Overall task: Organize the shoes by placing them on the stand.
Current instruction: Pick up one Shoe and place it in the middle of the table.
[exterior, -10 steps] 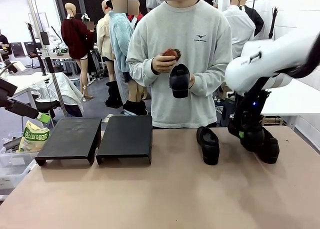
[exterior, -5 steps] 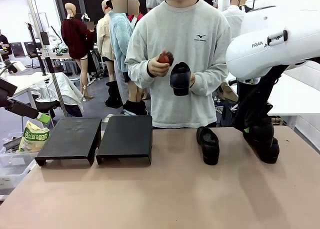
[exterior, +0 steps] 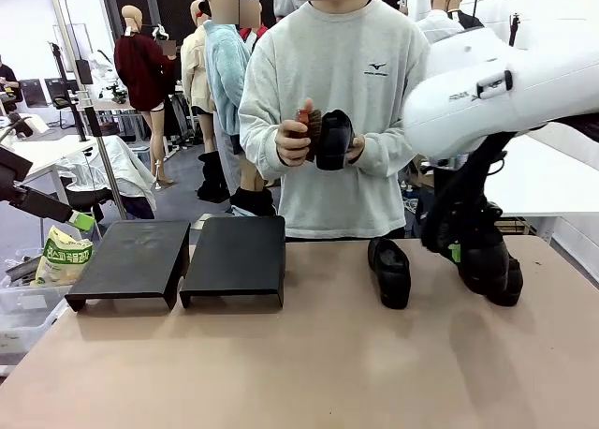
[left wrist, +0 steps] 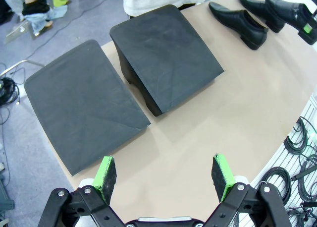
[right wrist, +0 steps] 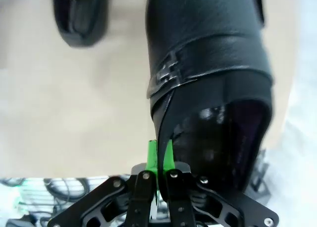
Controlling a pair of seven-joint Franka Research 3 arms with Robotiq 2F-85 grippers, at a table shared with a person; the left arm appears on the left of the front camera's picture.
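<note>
Black glossy leather, rounded toe, low heel, strap w/ a small buckle-like trim across the top: that's the shoe [right wrist: 208, 63] at the table's [exterior: 299, 373] right side, opening toward the wrist cam, toe away from it. R gripper [right wrist: 159, 155] is clamped on it, green pads pinched tight on the thin collar edge at one side of the opening, w/ the shoe's body just beside and ahead of the fingers. Can't tell if the sole is off the table. Second shoe [exterior: 389, 272] lies flat nr table centre, apart from that gripper. Third shoe [exterior: 334, 139] is held up by the person [exterior: 337, 64] across the table, w/ a brush [exterior: 312, 127] against it. Stand [exterior: 234, 256]: two matte-black sloped panels side by side on the table's left half. L gripper [left wrist: 163, 170] hangs above the near table edge, jaws spread wide w/ nothing between them, stand panels ahead of it.
</note>
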